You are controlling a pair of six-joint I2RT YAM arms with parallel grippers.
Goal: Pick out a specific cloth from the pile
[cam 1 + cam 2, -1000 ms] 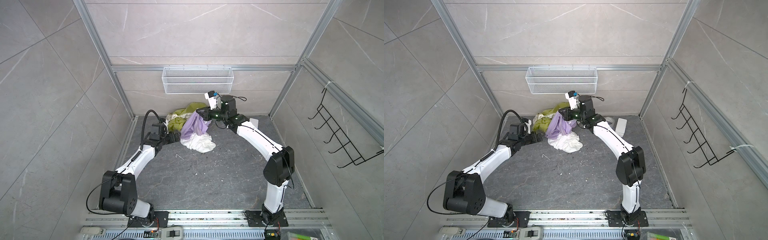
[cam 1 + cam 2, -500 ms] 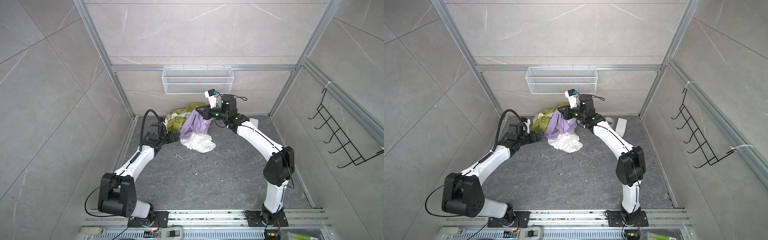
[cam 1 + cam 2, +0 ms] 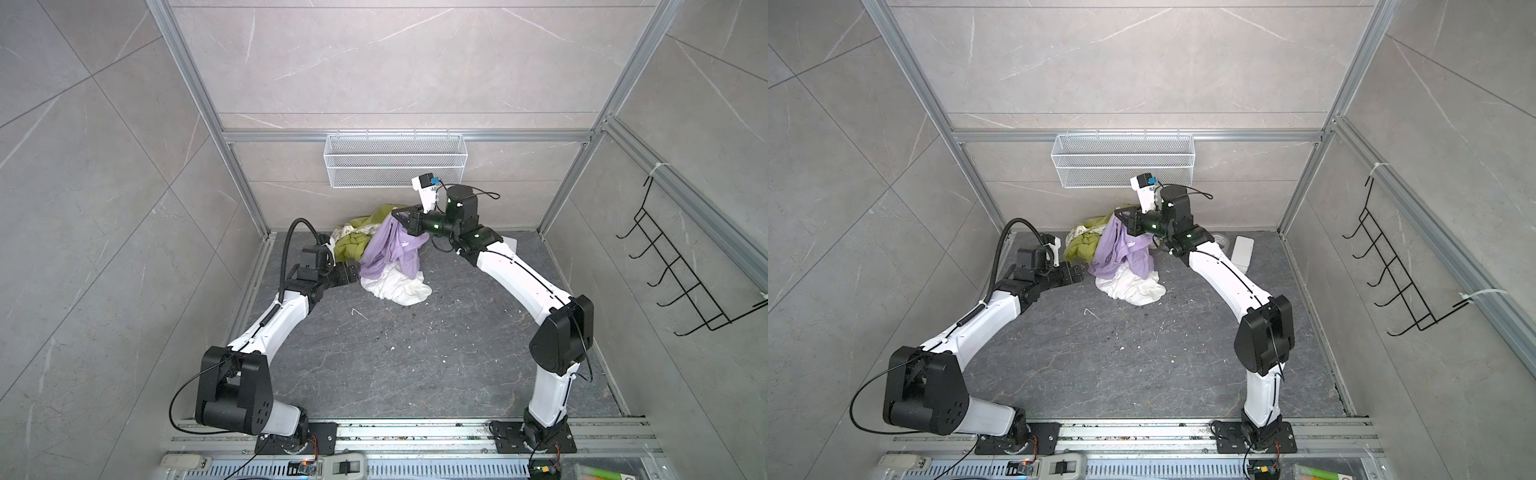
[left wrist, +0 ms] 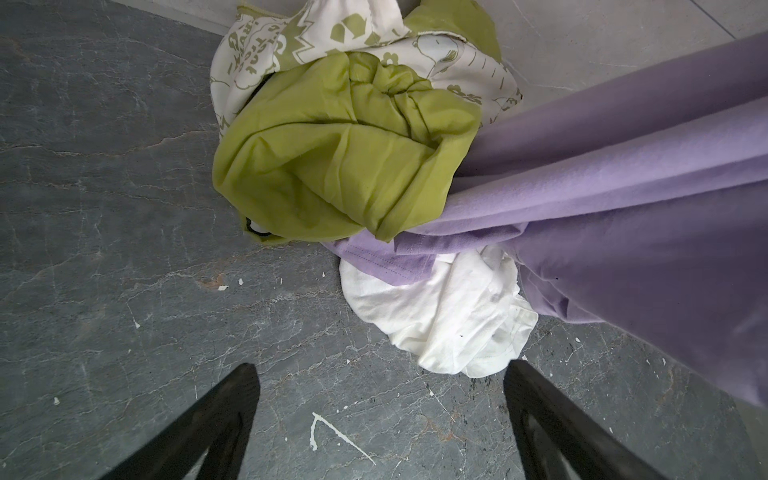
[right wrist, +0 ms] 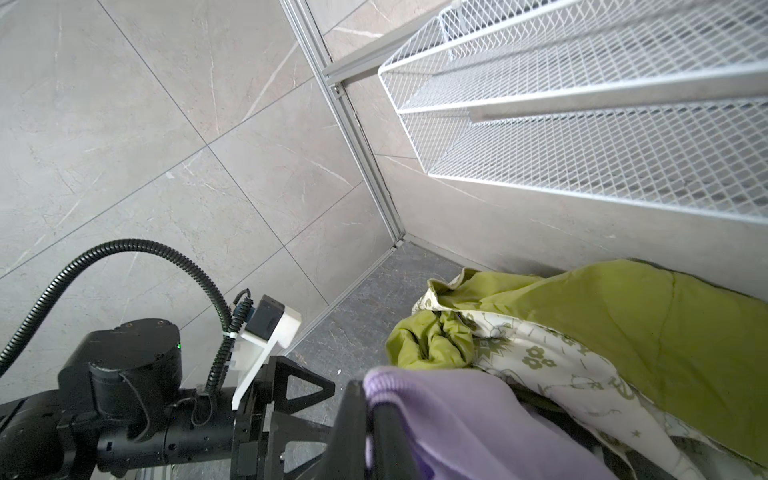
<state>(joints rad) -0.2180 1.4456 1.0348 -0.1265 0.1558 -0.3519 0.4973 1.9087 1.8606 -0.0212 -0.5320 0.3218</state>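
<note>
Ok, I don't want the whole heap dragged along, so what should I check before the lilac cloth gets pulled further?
1. right gripper shut on the lilac cloth: ok.
2. Lilac cloth free of the pile: not ok; its lower folds lie on the white cloth beside the olive-green cloth.
3. left gripper open, holding nothing: ok.
4. Left gripper pinning the pile: not ok.
5. Wire basket above clear of the arm: ok.

1. We see a white wire basket [image 3: 395, 160] mounted on the back wall, also visible in the right wrist view [image 5: 602, 104].
2. A black wire hook rack [image 3: 1391, 266] hangs on the side wall.
3. A grey tape roll [image 3: 1222, 240] lies near the back wall.
4. Just beside it lies a white rectangular block [image 3: 1242, 254].
5. The dark stone floor [image 3: 395, 353] carries scattered white flecks.
</note>
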